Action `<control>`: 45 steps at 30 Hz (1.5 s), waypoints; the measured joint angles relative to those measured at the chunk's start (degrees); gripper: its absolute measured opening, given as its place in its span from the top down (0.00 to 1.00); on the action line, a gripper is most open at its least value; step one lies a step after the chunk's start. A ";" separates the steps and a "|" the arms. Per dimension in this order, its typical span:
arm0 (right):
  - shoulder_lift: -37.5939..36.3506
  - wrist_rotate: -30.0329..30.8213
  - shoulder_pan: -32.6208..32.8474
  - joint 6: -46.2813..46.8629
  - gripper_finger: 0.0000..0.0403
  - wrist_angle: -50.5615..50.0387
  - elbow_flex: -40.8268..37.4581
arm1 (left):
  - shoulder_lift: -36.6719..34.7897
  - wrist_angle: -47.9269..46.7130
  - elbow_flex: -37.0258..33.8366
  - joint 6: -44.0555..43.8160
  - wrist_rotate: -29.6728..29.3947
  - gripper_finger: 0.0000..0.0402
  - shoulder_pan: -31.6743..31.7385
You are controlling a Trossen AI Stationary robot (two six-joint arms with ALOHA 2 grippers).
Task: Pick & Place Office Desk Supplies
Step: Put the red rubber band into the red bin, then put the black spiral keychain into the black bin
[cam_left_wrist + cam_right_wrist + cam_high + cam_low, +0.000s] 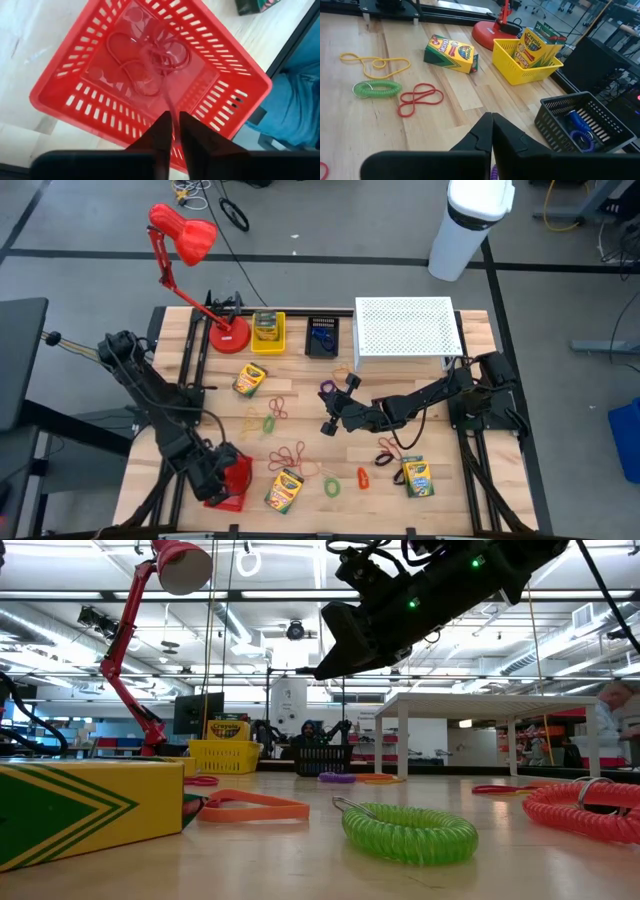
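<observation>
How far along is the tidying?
Partly done. Sorted: two crayon boxes in the yellow bin, blue coils in the black bin, rubber bands in the red basket. In hand: the left gripper pinches a band over that basket; the right gripper hangs shut mid-table. Left: three loose crayon boxes, green coils, loose bands.

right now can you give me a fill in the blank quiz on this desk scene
1. The left end effector hangs over a ____ basket that has rubber bands in it.
2. Two crayon boxes stand in the ____ bin beside the lamp base.
3. The blue coils lie in the ____ basket.
4. The green coil lies on the ____.

Missing words: red; yellow; black; table
</observation>
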 joint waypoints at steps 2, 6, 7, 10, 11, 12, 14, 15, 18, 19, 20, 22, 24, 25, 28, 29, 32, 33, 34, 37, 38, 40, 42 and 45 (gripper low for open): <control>0.00 0.00 0.00 -0.01 0.98 0.14 0.00 | 0.00 -0.10 0.00 0.65 0.03 0.83 0.41; 0.00 -0.48 0.00 -0.01 0.99 0.48 0.00 | -0.03 -0.07 0.00 3.84 1.04 0.73 1.93; 0.00 -0.99 0.00 0.00 0.99 0.48 0.00 | -0.16 -0.09 0.00 4.72 1.58 0.71 2.38; 0.00 -2.50 0.00 -0.01 0.96 0.48 0.00 | -1.19 -0.10 0.00 7.66 3.51 0.64 3.83; 0.00 -2.70 0.10 -0.01 0.95 0.46 0.00 | -1.71 -0.16 0.00 8.73 4.41 0.62 4.44; 0.00 -2.98 0.09 0.03 0.94 0.46 0.00 | -2.28 -0.31 0.00 9.90 5.40 0.60 5.06; 0.00 -3.97 0.09 0.04 0.91 0.47 0.00 | -3.67 -0.95 0.01 12.13 6.52 0.56 6.10; 0.00 -4.47 0.09 0.05 0.90 0.45 0.00 | -4.43 -1.60 0.02 13.94 6.40 0.55 6.59; 0.00 -5.74 0.09 0.07 0.88 0.53 0.00 | -6.16 -2.21 0.02 23.43 1.16 0.54 7.20; 0.00 -5.81 0.09 0.08 0.88 0.93 0.00 | -6.77 -2.07 0.02 27.06 -2.92 0.56 7.16; 0.00 -5.74 0.09 0.03 0.88 1.71 0.00 | -7.36 -1.75 -0.04 30.73 -7.78 0.58 7.13; 0.00 -4.98 0.43 -1.31 0.91 3.64 0.00 | -7.95 0.12 -0.04 37.44 -15.32 0.66 7.67; 0.00 -3.99 1.08 -3.23 0.95 5.40 0.00 | -8.04 2.97 -0.07 44.18 -19.21 0.74 9.27; 0.00 -3.78 1.60 -4.35 0.97 6.41 0.00 | -8.04 4.76 -0.24 47.00 -20.80 0.79 10.15; 0.00 -3.71 2.26 -6.11 0.98 9.57 0.00 | -8.72 15.55 -4.44 55.40 -22.20 0.93 12.77; -0.07 -4.03 2.54 -6.21 0.97 10.15 0.00 | -9.03 20.38 -6.84 57.85 -21.93 0.96 13.73; -0.81 -4.22 2.77 -6.24 0.98 10.30 0.00 | -9.60 38.60 -15.84 63.43 -19.35 0.98 17.07; -1.33 -4.18 3.03 -6.24 0.99 9.54 0.00 | -9.55 45.59 -19.06 65.23 -18.14 0.98 18.24; -1.80 -3.97 3.29 -6.24 0.99 9.25 -0.04 | -9.53 53.26 -22.19 67.44 -17.19 0.98 19.33; -3.22 -2.71 4.27 -5.93 0.98 8.79 -0.02 | -9.01 78.04 -30.55 73.84 -14.53 0.98 22.74; -3.55 -2.22 4.63 -5.80 0.98 8.62 -0.02 | -8.72 86.02 -33.09 76.19 -14.03 0.98 23.82; -4.30 -1.59 5.32 -5.73 0.99 7.37 -0.02 | -8.53 98.90 -37.40 80.20 -13.84 0.98 26.01; -5.14 -2.44 6.04 -4.13 0.99 6.45 -0.02 | -8.57 107.89 -40.33 82.75 -14.44 0.97 28.22; -6.47 -3.70 7.11 1.29 0.98 3.22 0.00 | -8.57 112.01 -42.38 82.29 -18.79 0.96 31.65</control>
